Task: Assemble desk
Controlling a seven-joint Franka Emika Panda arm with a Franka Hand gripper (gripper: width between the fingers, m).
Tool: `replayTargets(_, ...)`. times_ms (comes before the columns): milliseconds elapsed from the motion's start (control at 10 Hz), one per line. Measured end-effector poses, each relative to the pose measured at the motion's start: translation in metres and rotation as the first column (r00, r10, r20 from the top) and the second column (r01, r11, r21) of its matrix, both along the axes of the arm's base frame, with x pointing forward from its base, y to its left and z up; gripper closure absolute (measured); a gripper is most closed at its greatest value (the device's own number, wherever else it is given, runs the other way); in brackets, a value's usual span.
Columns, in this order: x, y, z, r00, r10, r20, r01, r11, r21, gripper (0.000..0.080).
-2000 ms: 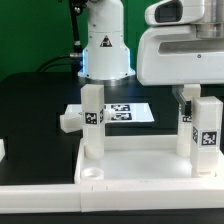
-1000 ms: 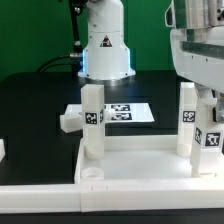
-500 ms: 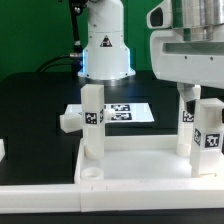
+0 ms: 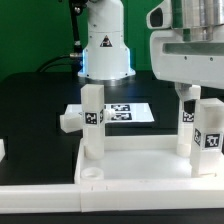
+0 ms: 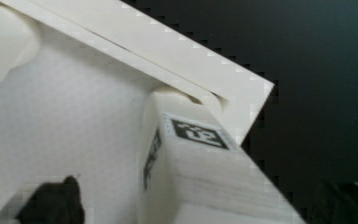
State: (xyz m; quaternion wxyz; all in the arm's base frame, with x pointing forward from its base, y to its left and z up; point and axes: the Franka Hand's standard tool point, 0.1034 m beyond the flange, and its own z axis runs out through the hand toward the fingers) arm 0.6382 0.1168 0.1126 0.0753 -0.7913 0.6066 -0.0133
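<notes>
Exterior view: gripper [image 4: 196,118] wide open around leg [image 4: 186,128] standing in tabletop [image 4: 130,168] near corner at view's right, holding nothing. Risk: finger snags leg on retreat, tilts it. Count: three upright legs, second [image 4: 92,122] at left; one loose part [image 4: 68,121] beside marker board [image 4: 128,112].

Wrist view: tagged leg [image 5: 197,150] close against tabletop rim; dark fingertips at bottom left and right.

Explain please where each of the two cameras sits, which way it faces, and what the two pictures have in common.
Exterior view: it sits low at the table's near edge, looking across the tabletop and its three standing legs toward the robot base; the gripper hangs around the leg on the exterior view's right.
Wrist view: it sits on the wrist, looking steeply down onto the tabletop's corner and a tagged leg; two dark fingertips show.
Shared: both show the tabletop and a tagged leg, probably the same one.
</notes>
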Motion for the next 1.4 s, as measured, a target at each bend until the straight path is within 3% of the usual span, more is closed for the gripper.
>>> replayTargets(200,0.0,0.0,0.0,1.0,0.0,0.0,0.0,1.0,0.0,0.0151)
replayTargets(300,0.0,-0.003,0.0,0.978,0.209,0.019,-0.209,0.978,-0.029,0.0151)
replayTargets(500,0.002,0.005,0.004,0.919,0.394,0.027,-0.392,0.918,-0.061,0.0151)
replayTargets(700,0.002,0.01,0.006,0.737,0.676,0.03,-0.669,0.734,-0.117,0.0151)
replayTargets(1000,0.0,0.012,0.004,0.605,0.796,0.011,-0.787,0.599,-0.149,0.0151)
replayTargets(1100,0.0,0.012,0.004,0.536,0.844,0.005,-0.833,0.529,-0.16,0.0151)
replayTargets(1200,0.001,0.008,0.005,0.309,0.95,-0.038,-0.935,0.296,-0.197,0.0151)
replayTargets(1300,0.003,0.003,0.006,0.199,0.978,-0.053,-0.961,0.184,-0.208,0.0151)
replayTargets(1400,0.006,-0.012,0.006,0.075,0.995,-0.07,-0.976,0.059,-0.208,0.0151)
